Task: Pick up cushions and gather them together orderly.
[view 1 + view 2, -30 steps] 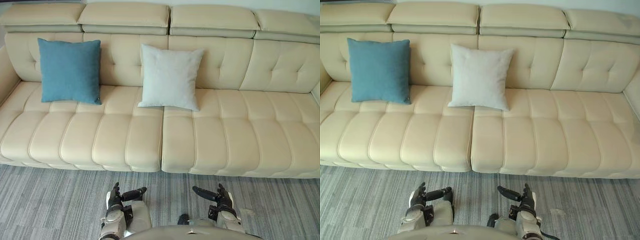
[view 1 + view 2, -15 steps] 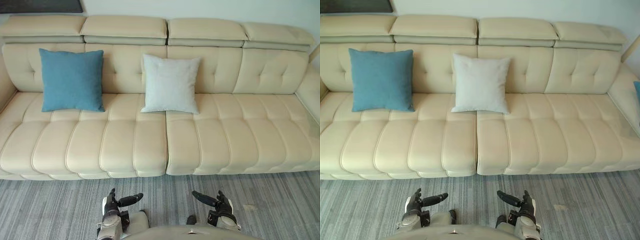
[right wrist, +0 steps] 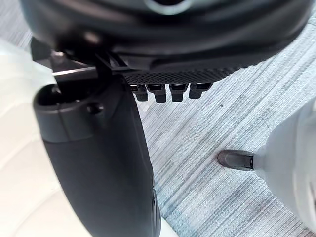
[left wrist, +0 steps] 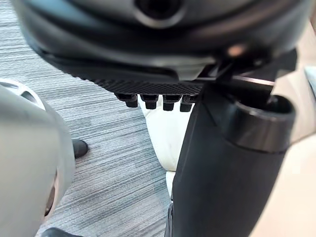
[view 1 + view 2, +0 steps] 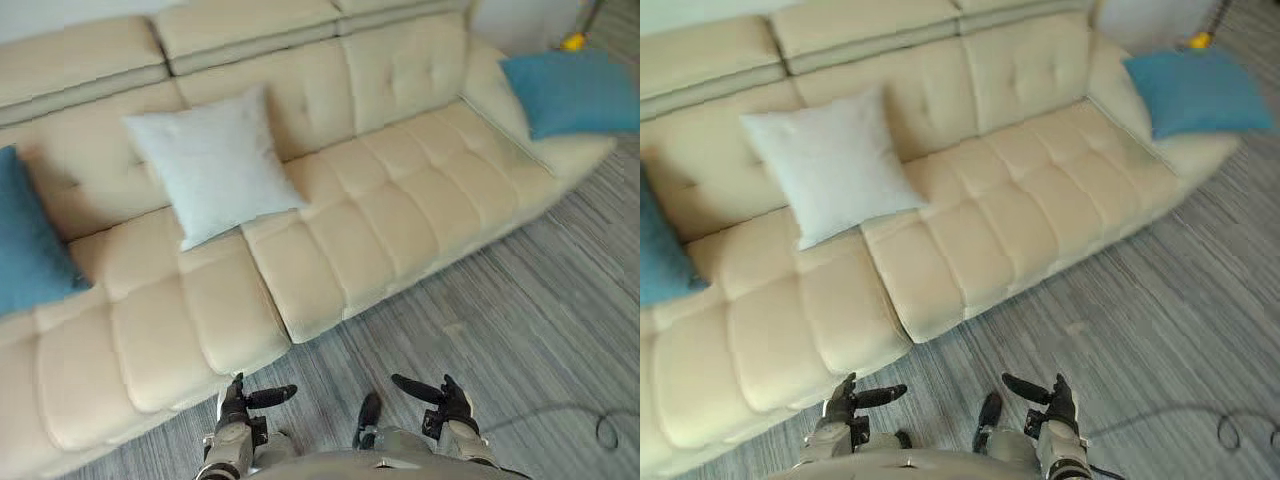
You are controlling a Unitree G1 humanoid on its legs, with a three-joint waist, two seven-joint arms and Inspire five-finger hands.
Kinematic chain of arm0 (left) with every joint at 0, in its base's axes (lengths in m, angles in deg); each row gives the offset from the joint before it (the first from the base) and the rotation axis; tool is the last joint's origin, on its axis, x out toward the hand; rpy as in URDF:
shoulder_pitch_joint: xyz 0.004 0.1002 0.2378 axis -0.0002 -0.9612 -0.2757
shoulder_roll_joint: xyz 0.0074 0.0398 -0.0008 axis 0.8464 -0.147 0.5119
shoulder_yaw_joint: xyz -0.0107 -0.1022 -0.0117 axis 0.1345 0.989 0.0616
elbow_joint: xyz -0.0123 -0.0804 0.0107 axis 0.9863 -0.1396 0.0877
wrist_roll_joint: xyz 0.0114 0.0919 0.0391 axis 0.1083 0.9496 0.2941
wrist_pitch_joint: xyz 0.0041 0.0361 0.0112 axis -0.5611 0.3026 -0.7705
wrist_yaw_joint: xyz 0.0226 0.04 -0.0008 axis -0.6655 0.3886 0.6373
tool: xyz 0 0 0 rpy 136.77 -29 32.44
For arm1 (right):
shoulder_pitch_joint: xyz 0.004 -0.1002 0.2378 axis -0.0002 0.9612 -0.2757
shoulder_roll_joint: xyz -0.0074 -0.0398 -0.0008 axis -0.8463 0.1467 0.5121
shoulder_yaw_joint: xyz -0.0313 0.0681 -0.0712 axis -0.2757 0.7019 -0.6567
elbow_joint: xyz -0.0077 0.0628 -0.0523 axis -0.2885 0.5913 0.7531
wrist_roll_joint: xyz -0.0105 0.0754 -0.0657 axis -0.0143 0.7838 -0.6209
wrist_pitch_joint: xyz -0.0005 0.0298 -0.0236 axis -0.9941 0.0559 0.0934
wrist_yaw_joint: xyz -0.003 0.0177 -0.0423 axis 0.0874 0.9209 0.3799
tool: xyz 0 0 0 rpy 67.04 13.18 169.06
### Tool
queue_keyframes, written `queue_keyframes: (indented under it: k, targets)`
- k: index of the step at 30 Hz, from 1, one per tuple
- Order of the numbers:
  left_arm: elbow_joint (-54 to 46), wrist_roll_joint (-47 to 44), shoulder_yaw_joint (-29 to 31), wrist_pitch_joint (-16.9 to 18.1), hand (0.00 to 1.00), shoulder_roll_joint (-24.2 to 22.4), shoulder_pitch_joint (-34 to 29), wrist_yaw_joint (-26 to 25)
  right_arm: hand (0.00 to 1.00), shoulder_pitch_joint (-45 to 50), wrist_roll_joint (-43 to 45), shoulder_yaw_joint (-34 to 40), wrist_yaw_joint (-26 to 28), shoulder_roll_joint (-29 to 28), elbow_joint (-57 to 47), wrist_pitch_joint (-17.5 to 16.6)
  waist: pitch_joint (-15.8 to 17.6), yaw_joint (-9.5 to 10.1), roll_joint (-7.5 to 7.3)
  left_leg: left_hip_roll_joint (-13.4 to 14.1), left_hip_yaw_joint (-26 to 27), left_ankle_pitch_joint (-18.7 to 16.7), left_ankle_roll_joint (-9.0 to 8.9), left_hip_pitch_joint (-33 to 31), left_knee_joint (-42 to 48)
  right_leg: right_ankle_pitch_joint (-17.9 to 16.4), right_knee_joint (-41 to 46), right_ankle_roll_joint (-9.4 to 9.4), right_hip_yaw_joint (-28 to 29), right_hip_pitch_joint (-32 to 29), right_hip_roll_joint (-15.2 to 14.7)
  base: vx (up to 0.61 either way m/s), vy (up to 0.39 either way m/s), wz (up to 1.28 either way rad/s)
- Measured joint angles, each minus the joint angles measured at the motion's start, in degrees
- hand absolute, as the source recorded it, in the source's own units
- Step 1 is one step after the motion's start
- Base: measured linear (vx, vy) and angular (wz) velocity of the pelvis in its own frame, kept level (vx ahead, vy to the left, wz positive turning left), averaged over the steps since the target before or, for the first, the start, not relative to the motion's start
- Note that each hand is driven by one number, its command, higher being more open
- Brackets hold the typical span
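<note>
Fingers (image 5: pixel 233 384) straight, empty, on left hand (image 5: pixel 236 406), right hand (image 5: pixel 450 405); left blue cushion (image 5: pixel 25 250) half cropped

Cream sofa (image 5: pixel 400 220) stands on grey striped floor (image 5: pixel 520 320). White cushion (image 5: pixel 213 165) leans against the backrest, bottom edge on the seat; left blue cushion (image 5: pixel 25 250) sits at the sofa's left end, cut off by the view's edge. Right blue cushion (image 5: pixel 575 92) lies at the far right end, well apart from both.
</note>
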Motion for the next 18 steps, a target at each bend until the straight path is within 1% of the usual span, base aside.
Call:
queue_keyframes:
  k: [1, 2, 3, 4, 5, 7, 8, 9, 10, 11, 12, 13, 14, 15, 16, 17, 18]
  targets:
    - [0.0, 0.0, -0.7, 0.0, 1.00, 0.1, 0.0, 0.1, 1.00, 0.0, 0.0, 0.0, 0.0, 0.5, 0.0, 0.0, 0.4, -0.27, 0.63, 0.2, 1.1, 0.0, -0.05, 1.0, -0.4, -0.5, 1.0, 0.17, -2.4, -0.1, -0.2, 0.05, -0.072, -0.73]
    - [0.0, 0.0, -1.4, 0.0, 1.00, 0.2, -0.1, 0.0, 1.00, 0.5, 0.0, 0.0, -0.1, 1.1, 0.0, 0.0, 0.8, -0.39, 1.20, 0.2, 2.3, -0.1, -0.66, 2.2, -0.8, -0.7, 1.8, 0.54, -2.7, 0.1, 0.2, 0.08, -0.109, -0.82]
    - [0.0, 0.0, -2.2, 0.1, 1.00, 0.7, -0.3, 0.1, 1.00, 0.9, 0.0, 0.0, -0.2, 1.8, 0.8, 0.0, 1.0, -0.31, 1.65, 0.5, 2.3, -0.1, -0.83, 3.0, -0.9, -0.9, 1.8, 0.87, -0.5, -0.1, 1.5, 0.07, -0.128, -0.79]
    - [0.0, 0.0, -2.2, 0.1, 1.00, 1.0, -0.4, 0.1, 1.00, 0.8, 0.0, 0.0, -0.2, 2.0, 1.2, 0.0, 1.1, -0.38, 1.78, 0.9, 2.3, -0.1, -1.00, 3.2, -0.6, -1.0, 1.6, 1.05, 0.1, -0.1, 2.1, 0.08, -0.167, -0.72]
    - [0.1, 0.1, -2.4, 0.1, 1.00, 1.4, -0.5, 0.0, 1.00, 1.1, 0.0, 0.0, -0.3, 2.1, 1.3, 0.0, 1.3, -0.45, 1.90, 1.6, 2.3, -0.2, -1.20, 3.3, 0.5, -1.9, 1.4, 1.08, 0.9, -0.1, 2.6, 0.03, -0.171, -0.46]
    - [0.0, 0.7, -2.6, 0.1, 1.00, 1.7, -0.7, 0.0, 1.00, 2.1, 0.0, 0.1, -0.5, 2.3, 1.5, 0.0, 2.0, -0.75, 1.67, 4.2, 1.8, -0.3, -1.27, 1.6, 8.2, -3.7, 2.4, 0.70, 1.2, 0.4, 3.3, 0.02, -0.200, -0.39]
    - [0.0, 1.5, -2.6, 0.1, 1.00, 1.6, -1.4, 0.1, 1.00, 2.9, 0.0, 0.0, -0.5, 2.5, 1.7, 0.0, 2.5, -1.07, 2.04, 6.5, 0.1, 0.0, -1.06, -0.6, 16.5, -4.6, 2.6, 0.41, 1.4, 1.8, 4.3, 0.06, -0.227, -0.42]
    - [-0.4, 1.1, -1.8, 0.0, 1.00, 1.1, -1.5, 0.5, 1.00, 2.8, 0.6, 0.1, -0.7, 2.8, 1.7, 0.0, 3.3, -1.08, 2.67, 8.2, -3.2, 2.2, 1.23, -3.0, 23.9, -4.9, 2.0, -0.02, 1.8, 3.6, 5.4, 0.08, -0.226, -0.41]
    - [-0.6, 1.1, -1.8, 0.0, 1.00, 1.0, -1.5, 0.6, 1.00, 2.8, 0.6, 0.0, -0.9, 2.9, 1.7, 0.0, 3.4, -1.06, 2.82, 8.5, -4.6, 3.5, 2.23, -4.0, 26.2, -5.0, 1.7, -0.12, 1.9, 4.2, 5.6, 0.10, -0.206, -0.55]
    - [-1.4, 1.1, -1.8, 0.5, 1.00, 1.1, -1.7, 0.6, 1.00, 2.6, 0.6, -0.1, -1.3, 3.1, 1.7, 0.0, 3.9, -0.90, 2.58, 8.4, -9.0, 8.5, 3.01, -7.7, 33.3, -5.2, 1.4, -0.89, 3.3, 5.7, 6.0, 0.18, -0.134, -0.74]
    - [-2.1, 1.1, -1.9, 1.0, 1.00, 0.9, -1.7, 0.6, 1.00, 2.3, 0.6, -0.1, -1.4, 3.2, 1.4, 0.0, 4.1, -0.53, 2.35, 6.0, -12.5, 4.5, 0.27, -10.1, 36.5, -5.5, 2.2, -1.67, 6.3, 5.9, 6.2, 0.18, -0.081, -1.13]
    - [-3.4, 1.1, -1.8, 1.3, 1.00, 0.5, -1.7, 0.6, 1.00, 1.4, 0.6, 0.0, -1.8, 3.2, 1.5, 0.0, 4.6, 0.11, 2.08, 1.8, -14.9, -1.1, 0.09, -11.5, 35.9, -5.9, 2.8, -2.23, 9.4, 5.9, 6.1, 0.16, 0.001, -1.26]
    - [-4.4, 1.1, -1.8, 1.4, 1.00, 0.2, -1.7, 0.6, 1.00, 0.8, 0.7, 0.0, -1.9, 3.3, 1.5, 0.0, 5.0, 0.66, 1.85, -1.5, -16.5, -3.4, 0.53, -13.0, 33.8, -6.0, 2.9, -2.50, 11.8, 6.2, 6.2, 0.11, 0.044, -1.35]
    - [-5.6, 1.1, -1.8, 1.3, 1.00, 0.0, -1.8, 0.5, 1.00, 0.2, 0.9, 0.0, -2.2, 3.3, 1.2, 0.0, 5.3, 1.46, 1.79, -4.5, -17.8, -4.4, 0.58, -14.6, 30.1, -6.3, 3.1, -2.93, 14.3, 6.5, 6.4, 0.15, 0.074, -1.32]
    - [-6.3, 1.1, -1.8, 1.4, 1.00, -0.4, -1.8, 0.5, 1.00, 0.1, 0.9, -0.1, -2.5, 3.0, 0.7, 0.0, 5.5, 2.08, 1.82, -6.9, -19.5, -4.3, 0.38, -15.9, 25.2, -6.6, 3.0, -3.33, 16.4, 7.1, 6.8, 0.16, 0.087, -1.10]
    - [-6.3, 1.1, -1.8, 1.4, 1.00, -0.5, -1.8, 0.5, 1.00, 0.0, 0.9, -0.1, -2.6, 2.8, 0.5, 0.0, 5.5, 2.34, 1.88, -7.8, -20.3, -4.2, 0.32, -16.3, 22.3, -6.9, 3.1, -3.48, 17.5, 7.2, 7.2, 0.18, 0.105, -1.21]
    - [-7.1, 1.1, -1.7, 1.6, 1.00, -0.8, -1.8, 0.5, 1.00, -0.4, 0.9, -0.2, -2.8, 2.4, -0.1, 0.0, 5.7, 3.02, 2.32, -8.9, -22.3, -3.2, -0.32, -17.4, 14.5, -7.5, 3.1, -3.75, 20.4, 7.9, 8.2, 0.21, 0.120, -1.08]
